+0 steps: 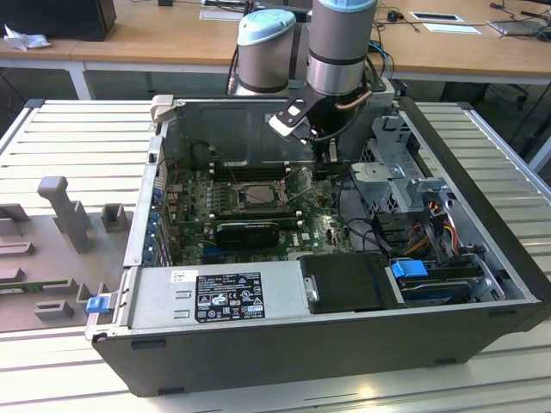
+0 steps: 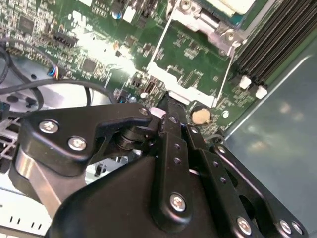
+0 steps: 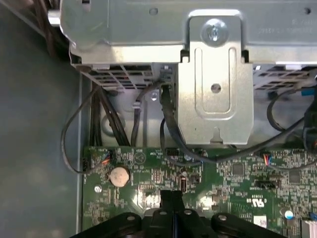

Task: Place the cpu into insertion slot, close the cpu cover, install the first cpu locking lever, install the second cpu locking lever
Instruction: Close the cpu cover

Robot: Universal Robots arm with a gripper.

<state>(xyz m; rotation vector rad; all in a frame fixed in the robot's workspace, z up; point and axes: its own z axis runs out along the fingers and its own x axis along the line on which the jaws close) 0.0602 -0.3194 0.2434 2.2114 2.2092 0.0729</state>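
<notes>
Hanging above the motherboard, the gripper is closed, empty.

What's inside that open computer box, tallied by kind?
Green circuit board: 1
Square black-framed insertion slot: 1
Silver-grey labelled power supply box: 1
Round silver coin battery: 1
Black robot gripper: 1
Total: 5

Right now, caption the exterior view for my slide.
Arm reaches into an open computer case, end effector low over the motherboard, to the exterior view's right of the insertion slot.
</notes>
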